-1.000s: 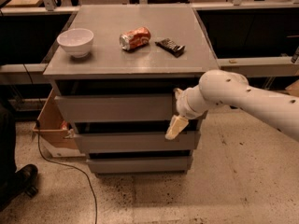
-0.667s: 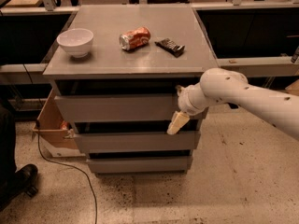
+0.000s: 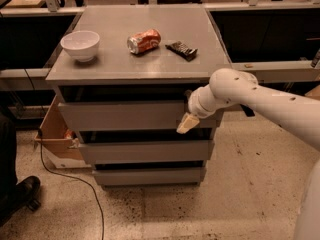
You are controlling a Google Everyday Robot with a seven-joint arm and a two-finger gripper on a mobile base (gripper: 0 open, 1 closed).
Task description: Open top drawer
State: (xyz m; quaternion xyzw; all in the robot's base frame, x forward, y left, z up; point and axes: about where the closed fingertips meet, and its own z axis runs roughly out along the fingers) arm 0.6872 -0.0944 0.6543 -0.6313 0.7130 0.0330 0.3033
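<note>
The top drawer (image 3: pixel 125 115) is the uppermost grey handleless front of the grey cabinet, with a dark gap above it. Its front stands slightly out from the cabinet top's edge. My gripper (image 3: pixel 186 115) is at the right end of this drawer front, at the end of my white arm (image 3: pixel 260 101), which reaches in from the right. A cream-coloured part of the gripper lies against the drawer front's lower right corner. The drawer's inside is hidden.
Two lower grey drawer fronts (image 3: pixel 145 151) (image 3: pixel 150 176) sit below. On the cabinet top (image 3: pixel 120 66) are a white bowl (image 3: pixel 80 44), an orange can (image 3: pixel 144 40) on its side and a dark wrapper (image 3: pixel 181 49). A cardboard box (image 3: pixel 52 134), a black cable (image 3: pixel 75 179) and a shoe (image 3: pixel 20 191) are at the left.
My gripper has moved slightly inward, toward the right end of the top drawer front. The drawer and the things on top look unchanged.
</note>
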